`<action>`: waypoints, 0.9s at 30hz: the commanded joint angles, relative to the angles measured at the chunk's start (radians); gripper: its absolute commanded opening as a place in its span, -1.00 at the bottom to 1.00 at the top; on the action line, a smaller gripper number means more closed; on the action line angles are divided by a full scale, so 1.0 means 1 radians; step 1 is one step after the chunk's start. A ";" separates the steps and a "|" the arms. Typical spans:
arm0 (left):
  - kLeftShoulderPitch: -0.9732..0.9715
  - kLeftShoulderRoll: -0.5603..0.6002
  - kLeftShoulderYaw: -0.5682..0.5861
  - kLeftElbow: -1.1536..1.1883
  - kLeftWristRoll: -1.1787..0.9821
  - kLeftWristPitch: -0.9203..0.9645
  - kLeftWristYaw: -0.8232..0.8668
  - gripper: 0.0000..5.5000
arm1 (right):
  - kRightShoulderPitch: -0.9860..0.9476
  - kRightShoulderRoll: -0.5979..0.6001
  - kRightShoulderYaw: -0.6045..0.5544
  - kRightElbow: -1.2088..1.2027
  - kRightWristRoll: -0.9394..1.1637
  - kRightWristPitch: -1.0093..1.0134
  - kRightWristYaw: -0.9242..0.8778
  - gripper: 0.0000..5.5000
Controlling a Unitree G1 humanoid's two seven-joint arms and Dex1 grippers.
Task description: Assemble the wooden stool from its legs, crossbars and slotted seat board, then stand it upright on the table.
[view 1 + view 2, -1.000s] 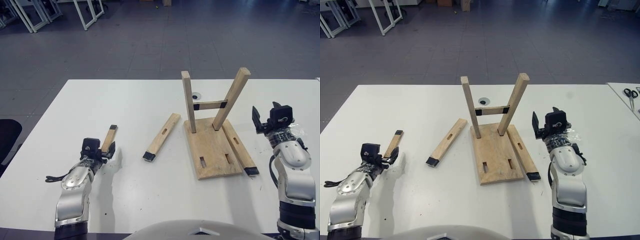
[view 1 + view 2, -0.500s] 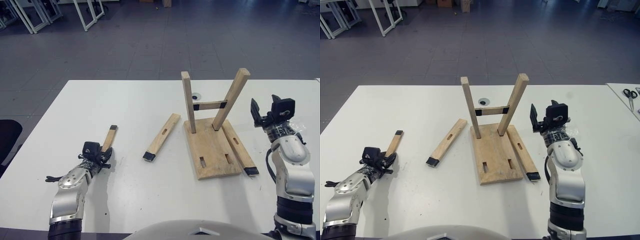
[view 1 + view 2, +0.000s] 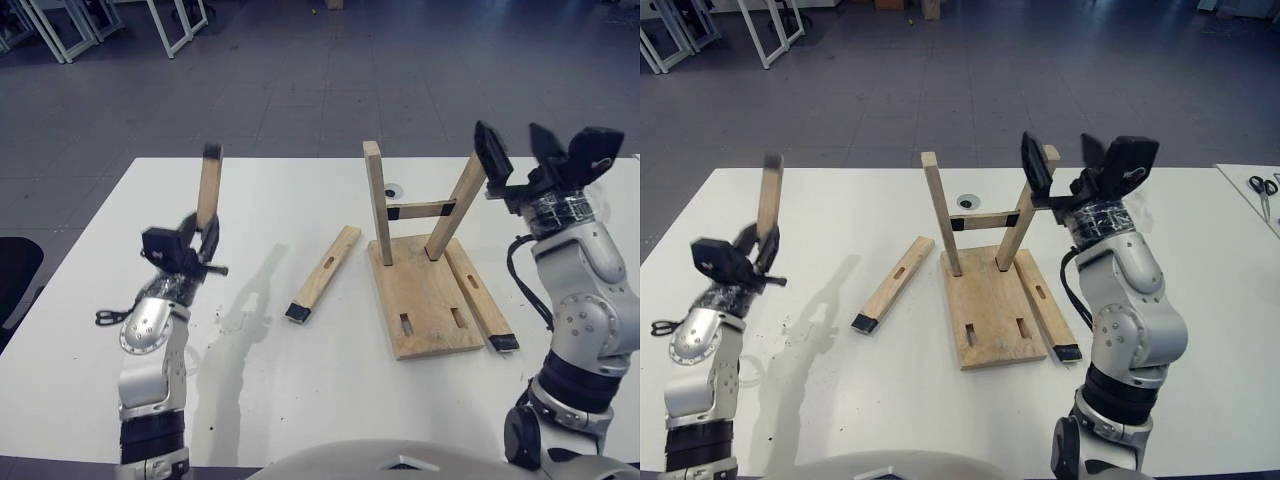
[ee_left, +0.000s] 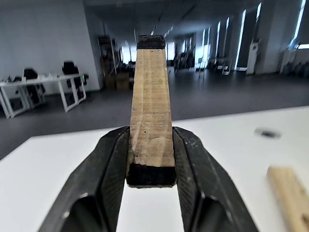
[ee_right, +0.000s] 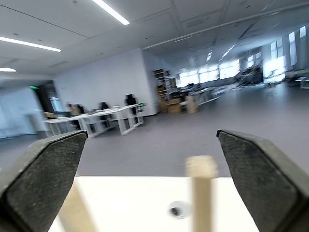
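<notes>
A white desk in a wide hall is carrying the seat board, with two legs standing in it, joined by a crossbar. A loose leg is lying along the board's right edge, a second loose leg just left of the board. Well left of the board, the left pincer is clamping a short bar upright. The right pincer is hanging spread apart above the board's right side.

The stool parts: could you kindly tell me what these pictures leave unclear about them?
- Right upright leg: top hidden behind the right gripper, eye views.
- Left upright leg: blurred, mostly cut off, right wrist view.
- Middle loose leg: mostly cut off by the left wrist view's edge.
</notes>
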 commanded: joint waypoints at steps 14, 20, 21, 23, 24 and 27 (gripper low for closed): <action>-0.157 0.079 -0.319 -0.210 0.052 -0.108 -0.271 -0.52 | -0.176 0.043 0.123 0.065 0.770 0.191 -0.181 0.80; -0.136 0.107 -0.317 -0.155 0.173 -0.234 -0.255 -0.52 | -0.191 0.020 0.140 0.071 0.869 0.124 -0.249 0.46; -0.140 0.108 -0.314 -0.147 0.186 -0.249 -0.248 -0.52 | -0.188 0.014 0.145 0.070 0.876 0.120 -0.249 0.40; -0.143 0.110 -0.313 -0.135 0.203 -0.272 -0.243 -0.52 | -0.184 0.003 0.154 0.069 0.888 0.114 -0.247 0.28; -0.144 0.110 -0.311 -0.130 0.210 -0.282 -0.238 -0.52 | -0.181 -0.003 0.158 0.069 0.897 0.109 -0.248 0.22; -0.141 0.116 -0.311 -0.117 0.214 -0.301 -0.234 -0.52 | -0.175 -0.019 0.164 0.078 0.921 0.092 -0.253 0.03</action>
